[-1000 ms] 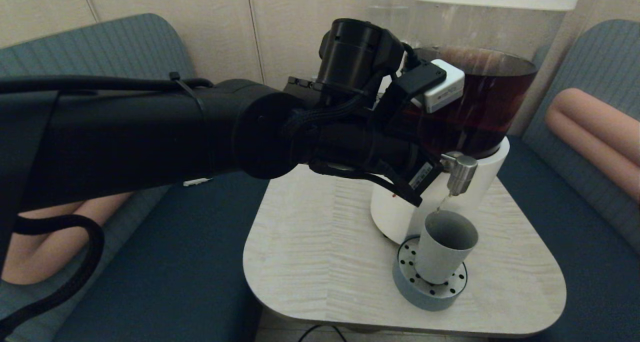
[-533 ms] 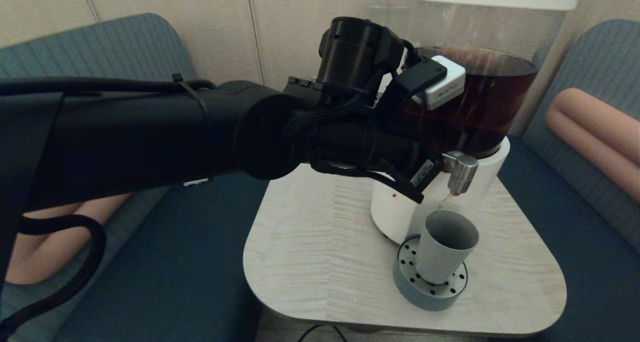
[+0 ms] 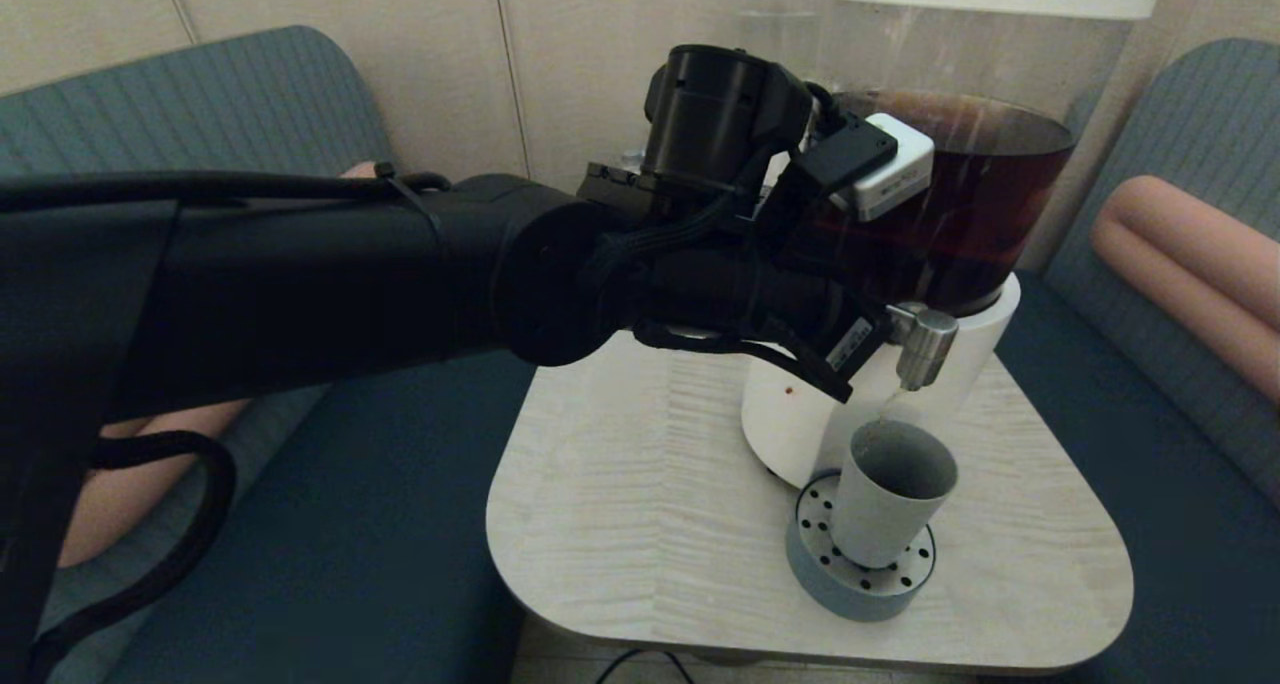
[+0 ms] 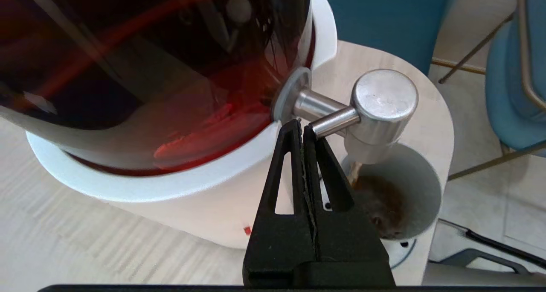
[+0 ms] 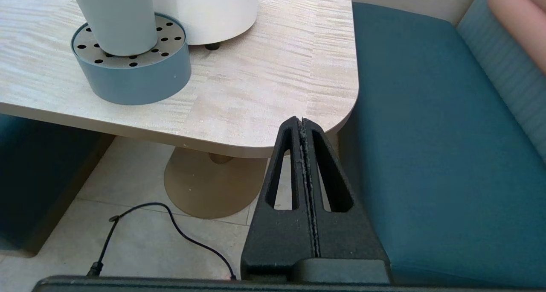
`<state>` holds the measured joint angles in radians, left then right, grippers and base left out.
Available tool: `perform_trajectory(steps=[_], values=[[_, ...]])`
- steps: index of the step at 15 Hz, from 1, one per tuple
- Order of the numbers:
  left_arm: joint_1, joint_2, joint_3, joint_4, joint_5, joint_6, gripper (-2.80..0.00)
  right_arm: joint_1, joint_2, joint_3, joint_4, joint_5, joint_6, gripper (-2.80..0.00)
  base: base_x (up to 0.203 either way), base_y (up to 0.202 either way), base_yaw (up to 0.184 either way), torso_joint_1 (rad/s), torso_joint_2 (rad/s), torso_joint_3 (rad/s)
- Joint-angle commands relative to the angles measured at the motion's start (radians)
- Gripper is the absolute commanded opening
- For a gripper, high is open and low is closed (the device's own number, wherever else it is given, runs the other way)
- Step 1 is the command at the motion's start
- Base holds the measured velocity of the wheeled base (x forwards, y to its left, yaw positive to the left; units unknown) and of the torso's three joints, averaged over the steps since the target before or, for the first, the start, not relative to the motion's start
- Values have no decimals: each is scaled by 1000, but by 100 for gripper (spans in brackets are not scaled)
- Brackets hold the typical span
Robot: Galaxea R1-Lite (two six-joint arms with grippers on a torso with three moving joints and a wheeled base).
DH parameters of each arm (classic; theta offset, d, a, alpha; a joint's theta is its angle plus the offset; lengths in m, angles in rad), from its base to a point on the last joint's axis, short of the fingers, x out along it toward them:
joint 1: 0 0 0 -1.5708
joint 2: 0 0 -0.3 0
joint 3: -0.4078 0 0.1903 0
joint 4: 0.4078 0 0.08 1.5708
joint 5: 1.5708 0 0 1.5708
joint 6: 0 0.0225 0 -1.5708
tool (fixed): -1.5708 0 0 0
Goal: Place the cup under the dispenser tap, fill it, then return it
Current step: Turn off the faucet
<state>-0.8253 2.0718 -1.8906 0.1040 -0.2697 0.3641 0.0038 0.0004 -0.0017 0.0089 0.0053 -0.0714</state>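
The grey-blue cup (image 3: 890, 492) stands upright on the round perforated drip tray (image 3: 858, 576), straight under the brushed-metal dispenser tap (image 3: 924, 344). A thin brown stream falls from the tap into the cup (image 4: 399, 194), where dark liquid is pooling. My left gripper (image 4: 301, 124) is shut, its tips pressed against the tap's small metal lever (image 4: 335, 121) beside the dispenser's white base (image 4: 179, 198). In the head view the left gripper (image 3: 868, 342) sits just left of the tap. My right gripper (image 5: 301, 121) is shut and empty, parked low off the table's near right corner.
The dispenser's clear tank (image 3: 950, 194) holds dark brown liquid and fills the table's back. The pale wood table (image 3: 640, 524) has blue seats (image 3: 330, 524) on both sides. A black cable (image 5: 170, 228) lies on the floor by the table's foot (image 5: 209, 185).
My left arm has sunk slightly at the elbow and its gripper has nudged right against the lever. The cup, tray and tap have not moved. Liquid keeps running.
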Motion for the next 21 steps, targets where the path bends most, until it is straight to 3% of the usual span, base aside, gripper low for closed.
perform_trajectory(steps=[1,14,21], values=[[0,2,-2,-10,0,4,-280,0,-2,0,0,1,-1,-280,0,0,0,0,0,0],[0,25,-4,-68,6,30,-280,1,-2,0,0,1,-1,-280,0,0,0,0,0,0],[0,48,-2,-173,3,32,-280,0,-2,0,0,1,-1,-280,0,0,0,0,0,0]])
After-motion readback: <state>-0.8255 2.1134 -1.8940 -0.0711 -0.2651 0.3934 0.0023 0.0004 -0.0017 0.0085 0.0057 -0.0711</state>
